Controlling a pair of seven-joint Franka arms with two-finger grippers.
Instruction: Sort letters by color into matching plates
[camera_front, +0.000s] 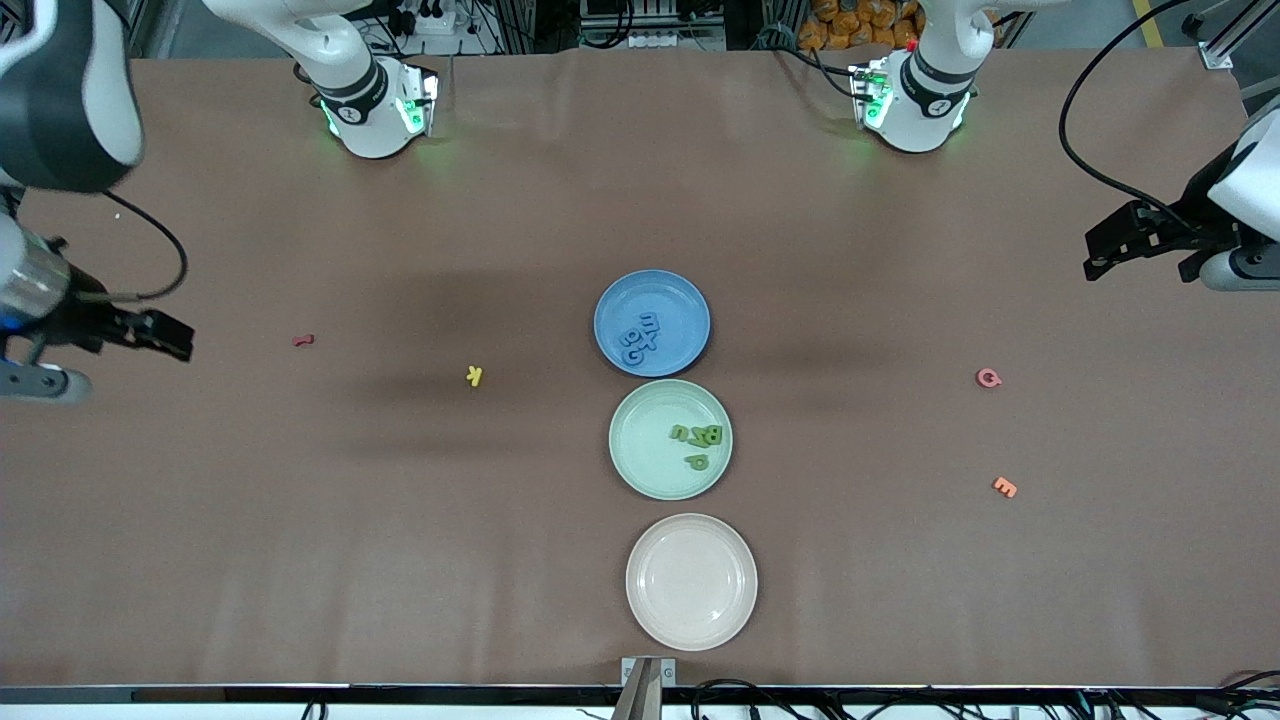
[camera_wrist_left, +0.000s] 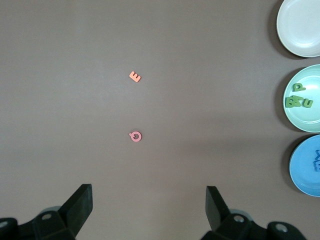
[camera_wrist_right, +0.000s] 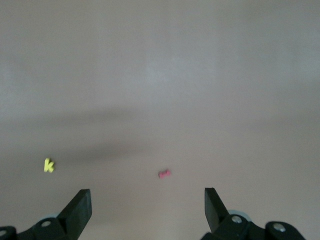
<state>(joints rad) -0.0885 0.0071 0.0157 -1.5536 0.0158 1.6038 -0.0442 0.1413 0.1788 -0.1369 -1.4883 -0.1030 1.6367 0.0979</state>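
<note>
A brown table cover (camera_front: 400, 560) fills nearly the whole frame. Black cables (camera_front: 1085, 150) loop at upper right — more run along the bottom edge — with orange items (camera_front: 855, 25) at top centre.

You've got a tabletop (camera_front: 400, 520) covered w/ a brown matt sheet, cloth- or paper-like, faint creases showing. The blue plate (camera_front: 618, 300), the mint green plate (camera_front: 640, 455) and the beige plate (camera_front: 690, 582) look like smooth matt plastic; the beige one has a slight sheen. The letters, e.g. the yellow letter (camera_front: 475, 376) and the pink letter (camera_front: 988, 378), look matt, foam-like. Fingers on the left gripper (camera_wrist_left: 149, 210) and the right gripper (camera_wrist_right: 147, 210): black matt plastic. Arm shells: glossy white plastic.
</note>
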